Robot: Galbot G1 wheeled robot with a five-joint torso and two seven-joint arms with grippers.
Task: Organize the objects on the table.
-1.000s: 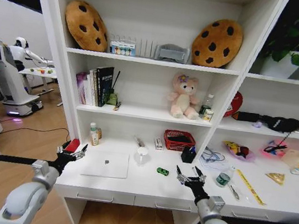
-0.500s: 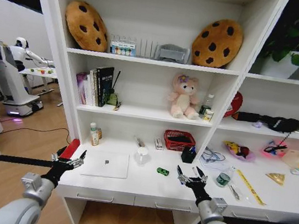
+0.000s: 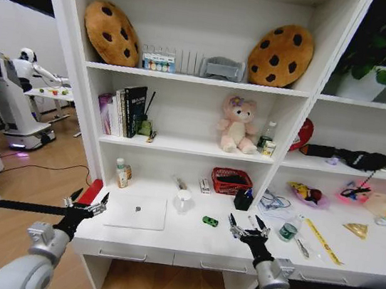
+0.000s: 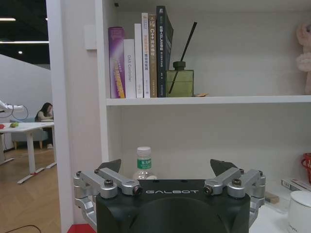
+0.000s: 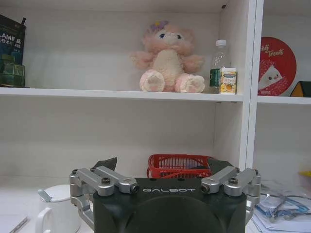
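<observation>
White table (image 3: 186, 241) — one laptop (image 3: 136, 212), one toy car (image 3: 210, 221)

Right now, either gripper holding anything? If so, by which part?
Nothing is held. The left gripper is open over the table's front left edge beside the laptop. The right gripper is open and empty near the green toy car.

Smooth matt white table (image 3: 186, 241), brushed silver metal laptop (image 3: 136, 212), plush teddy bear (image 3: 237, 124), glossy wooden floor (image 3: 25, 186)
</observation>
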